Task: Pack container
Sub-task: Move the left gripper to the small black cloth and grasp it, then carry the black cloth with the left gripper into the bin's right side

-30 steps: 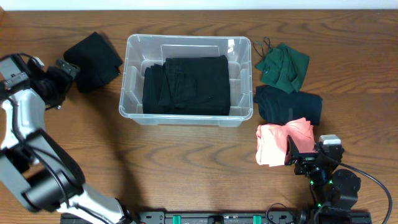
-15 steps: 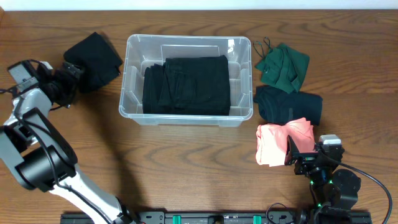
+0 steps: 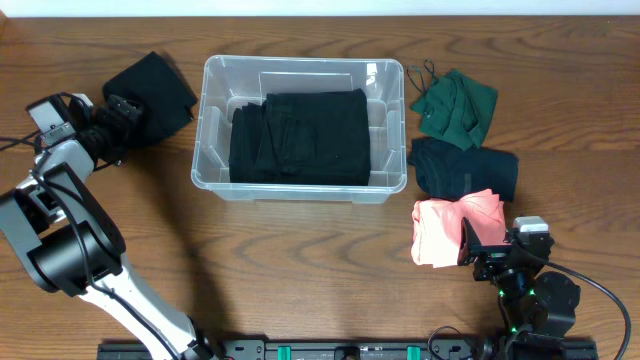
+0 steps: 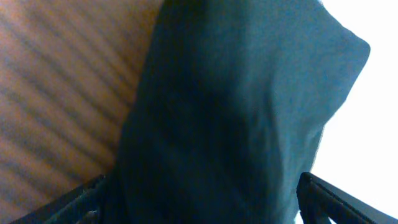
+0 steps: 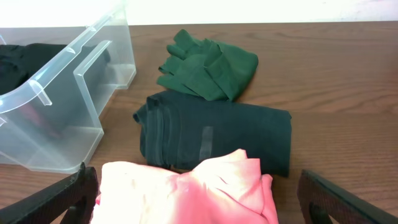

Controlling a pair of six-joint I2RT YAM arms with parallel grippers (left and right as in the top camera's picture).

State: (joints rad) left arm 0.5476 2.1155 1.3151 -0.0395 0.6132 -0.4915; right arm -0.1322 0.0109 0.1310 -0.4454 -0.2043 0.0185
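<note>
Where the overhead view looks straight down, the container (image 3: 212, 130) sits in the upper middle of the frame on the wooden table (image 3: 300, 270), its long axis running left to right and its open top facing up; a folded black garment (image 3: 300, 138) fills most of its floor. From the lower left the left arm rises along the frame's left edge and bends at the wrist, so the left gripper (image 3: 118, 110) points rightward at a black cloth (image 3: 150, 92) lying in the upper left, apart from the container. Seen from the left wrist, its fingers (image 4: 87, 199) stand wide apart with that dark cloth between them, nothing pinched. At the lower right the right arm is folded low, and the right gripper (image 3: 478, 248) points up the frame at a pink garment (image 3: 450, 230); its jaws are spread wide and hold nothing. Above the pink one lie a dark garment (image 3: 462, 168) and a green garment (image 3: 455, 105), both just right of the container.
</note>
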